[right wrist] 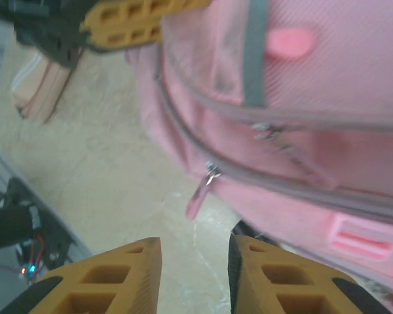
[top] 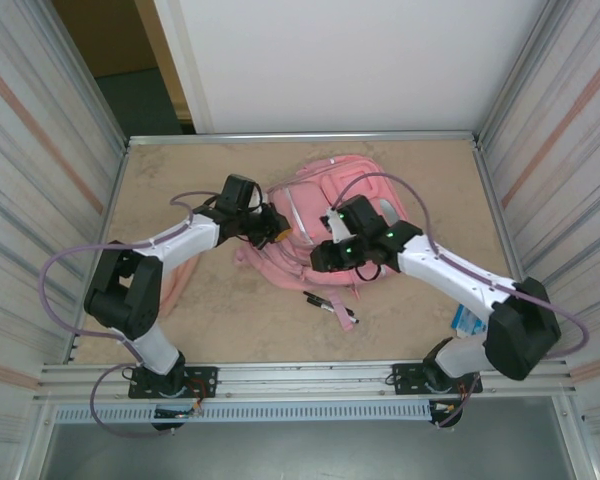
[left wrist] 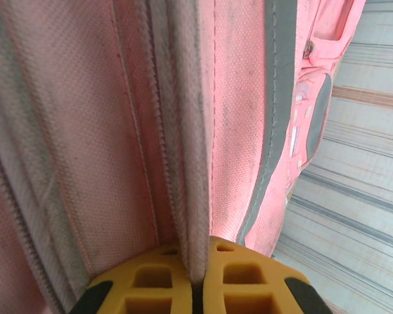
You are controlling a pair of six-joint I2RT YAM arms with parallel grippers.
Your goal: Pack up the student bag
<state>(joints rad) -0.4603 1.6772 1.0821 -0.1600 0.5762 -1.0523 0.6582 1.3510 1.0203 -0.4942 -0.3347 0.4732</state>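
Note:
The student bag (top: 325,200) is a large pink backpack lying mid-table. My left gripper (top: 278,228) is at its left side, shut on a grey-pink zipper edge of the bag (left wrist: 190,163), which runs between the yellow fingers (left wrist: 150,288). My right gripper (top: 322,258) hovers at the bag's near edge. In the right wrist view it stands open (right wrist: 195,275) over bare table, just short of a pink zipper pull (right wrist: 200,193) hanging from the bag (right wrist: 301,131). The left gripper's fingers (right wrist: 137,19) show at the top of that view.
Two black markers (top: 322,298) and a pink strap (top: 345,316) lie just in front of the bag. A narrow pink pouch (top: 178,282) lies under the left arm. A blue item (top: 467,320) sits at the near right. Metal walls enclose the table.

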